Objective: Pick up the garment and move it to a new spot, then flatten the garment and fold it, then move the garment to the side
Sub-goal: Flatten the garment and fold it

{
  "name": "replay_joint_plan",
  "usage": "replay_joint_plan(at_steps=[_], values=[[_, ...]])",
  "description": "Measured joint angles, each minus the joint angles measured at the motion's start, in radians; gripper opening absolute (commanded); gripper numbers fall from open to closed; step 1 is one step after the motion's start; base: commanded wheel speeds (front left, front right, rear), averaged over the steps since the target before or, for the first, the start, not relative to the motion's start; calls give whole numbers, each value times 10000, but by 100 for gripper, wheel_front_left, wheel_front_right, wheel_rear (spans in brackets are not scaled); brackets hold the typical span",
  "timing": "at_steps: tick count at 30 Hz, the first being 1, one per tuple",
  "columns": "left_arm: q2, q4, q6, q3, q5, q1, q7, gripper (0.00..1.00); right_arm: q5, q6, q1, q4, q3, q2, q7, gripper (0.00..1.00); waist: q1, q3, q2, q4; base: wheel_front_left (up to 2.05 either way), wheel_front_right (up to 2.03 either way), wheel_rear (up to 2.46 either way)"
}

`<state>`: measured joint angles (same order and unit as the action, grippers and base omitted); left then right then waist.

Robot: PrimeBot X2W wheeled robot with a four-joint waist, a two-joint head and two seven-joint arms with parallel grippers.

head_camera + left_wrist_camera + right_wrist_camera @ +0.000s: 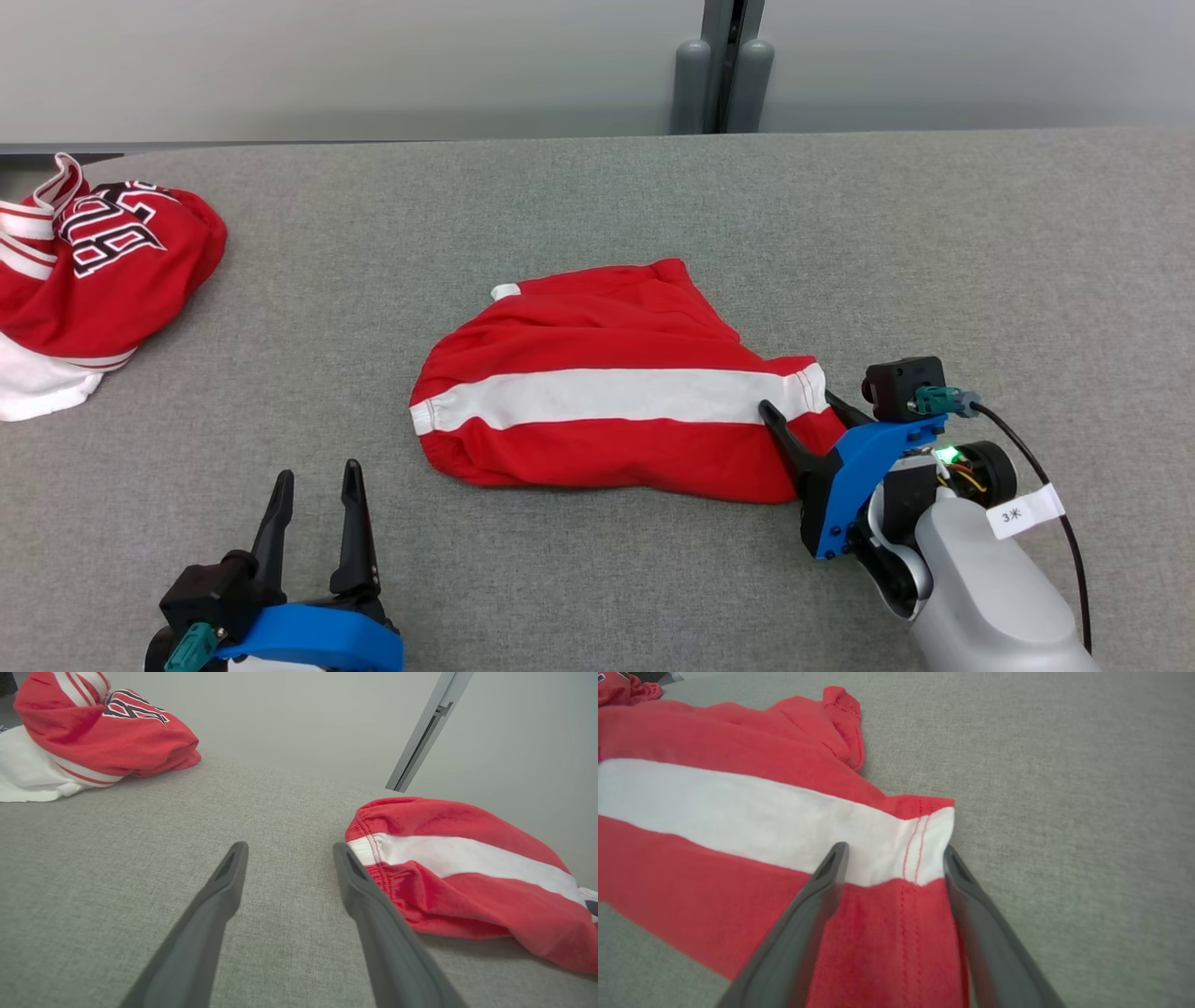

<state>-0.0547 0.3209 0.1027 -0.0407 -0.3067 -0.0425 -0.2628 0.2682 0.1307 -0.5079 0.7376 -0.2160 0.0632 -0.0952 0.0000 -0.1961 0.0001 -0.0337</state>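
1. Stretching under both grippers, the grey table point(560, 205) carries everything.
2. The garment point(607, 392), red with one white stripe, lies crumpled in front of the right gripper and off to the right of the left gripper's fingers. Its long axis follows the stripe, running away from the right gripper's tips across the robot's front. The stitched hem end points at that gripper, and the gathered end points toward the left gripper's side.
3. A jersey point(103, 271), bunched in a second red heap, sits well beyond the left gripper, ahead and to its left.
4. The right gripper point(808, 415) is spread wide and grips nothing. One finger lies over the red cloth and the other sits at the hem's edge, so the hem corner is between them. I judge this to be the opening pick-up; the next move calls for closing on that hem, then lifting.
5. The left gripper point(317, 476) is parted and empty, away from the cloth.
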Motion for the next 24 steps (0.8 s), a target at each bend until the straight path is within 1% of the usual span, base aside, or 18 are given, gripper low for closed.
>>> replay_joint_plan(at_steps=[4, 12, 18, 23, 24], values=[[12, 29, 31, 6, 23, 2, 0, 100, 313, 0, -7, -73, -445, 44, 42, 100, 0, 65, 0, 38, 0, 0, 0], [23, 46, 58, 25, 79, 81, -2, 100, 456, 0, -15, -460, -1016, 253, 75, 100, 0, 186, 0, 89, 0, 0, 0], [27, 36, 69, 42, 79, 163, 0, 100, 523, 0, 16, -612, -1114, 324, -102, 100, 0, 212, 0, 117, 0, 0, 0], [29, 29, 71, 50, 79, 160, 0, 100, 767, 0, -28, -399, -1012, 299, -238, 100, 0, 139, 0, 114, 0, 0, 0], [31, 29, 71, 50, 79, 153, 0, 100, 809, 0, -68, -314, -968, 282, -242, 76, 0, 128, 0, 105, 0, 0, 0]])
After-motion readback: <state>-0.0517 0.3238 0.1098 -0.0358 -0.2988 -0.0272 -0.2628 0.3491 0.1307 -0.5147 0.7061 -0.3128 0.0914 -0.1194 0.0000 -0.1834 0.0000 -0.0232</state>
